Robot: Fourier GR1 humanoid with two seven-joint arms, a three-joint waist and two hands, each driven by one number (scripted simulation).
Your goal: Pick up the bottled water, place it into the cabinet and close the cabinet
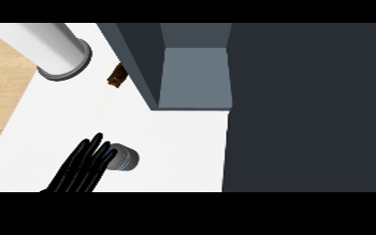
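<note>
You are looking steeply down on the white counter (176, 139), and the only hand you can see is the black hand (79, 168) coming in from the lower edge, at the left of the view. By the rig's layout that would be your left hand, though no forearm shows to confirm it. Its fingers are stretched out fairly straight, pointing up and to the right, and their tips lie against the left side of the bottled water (123, 158); the hand is open, not wrapped round the bottle. The bottled water is on the counter near its front edge, seen from above as a grey body with a faint blue band at its side, well apart from the cabinet. The cabinet (192, 74) sits at the back of the counter, right of the middle, its pale grey-blue inner floor showing between dark walls. A broad dark panel (297, 109) fills the right side of the view from top to bottom; you cannot tell from here whether it is the cabinet's door. At the counter's back left corner a white cylinder (58, 50) with a grey rim leans over the edge, and a small brown object (116, 75) lies between it and the cabinet's left wall. A strip of wooden floor (13, 74) shows beyond the counter's left edge. Your right hand does not show.
</note>
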